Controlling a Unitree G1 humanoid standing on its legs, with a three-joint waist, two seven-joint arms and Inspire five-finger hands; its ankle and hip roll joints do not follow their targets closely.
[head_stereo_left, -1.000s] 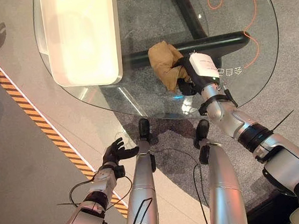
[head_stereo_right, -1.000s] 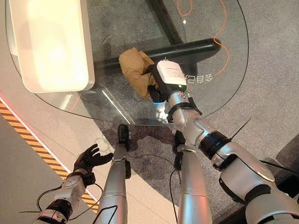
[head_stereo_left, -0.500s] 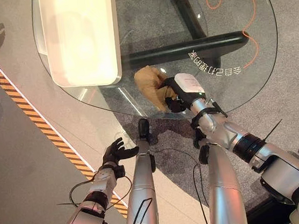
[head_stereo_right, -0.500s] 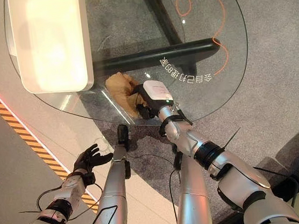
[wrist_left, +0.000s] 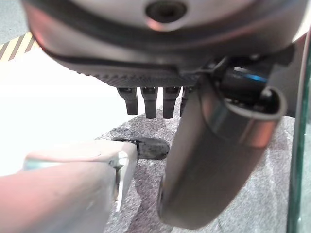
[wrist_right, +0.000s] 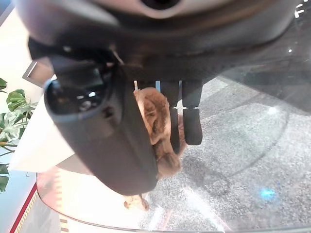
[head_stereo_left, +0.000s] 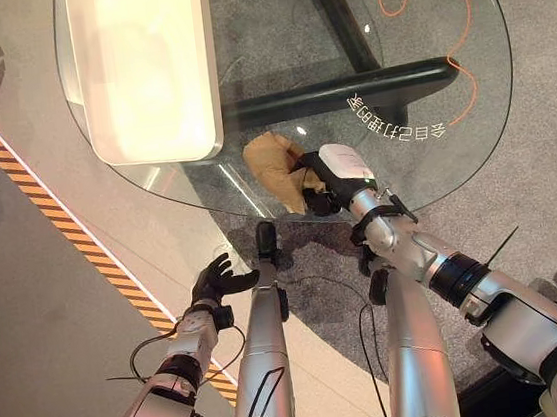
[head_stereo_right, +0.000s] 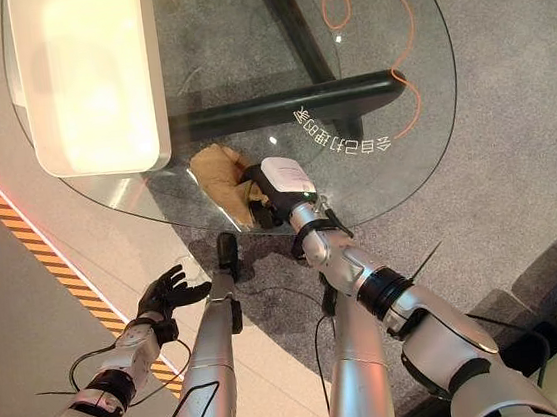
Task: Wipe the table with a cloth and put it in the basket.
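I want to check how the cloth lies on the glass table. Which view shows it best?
The left eye view: the tan cloth lies crumpled near the table's near edge, ahead of the right hand. The right eye view shows the same. The right wrist view shows part, behind the fingers.

Head stereo downward, shared table (head_stereo_left: pixel 417 11); wrist cameras close.

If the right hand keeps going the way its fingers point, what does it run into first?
The right hand points across the glass table toward the robot's left. Past the crumpled tan cloth it holds, probably bare glass, then the white rectangular tray, though depth is uncertain.
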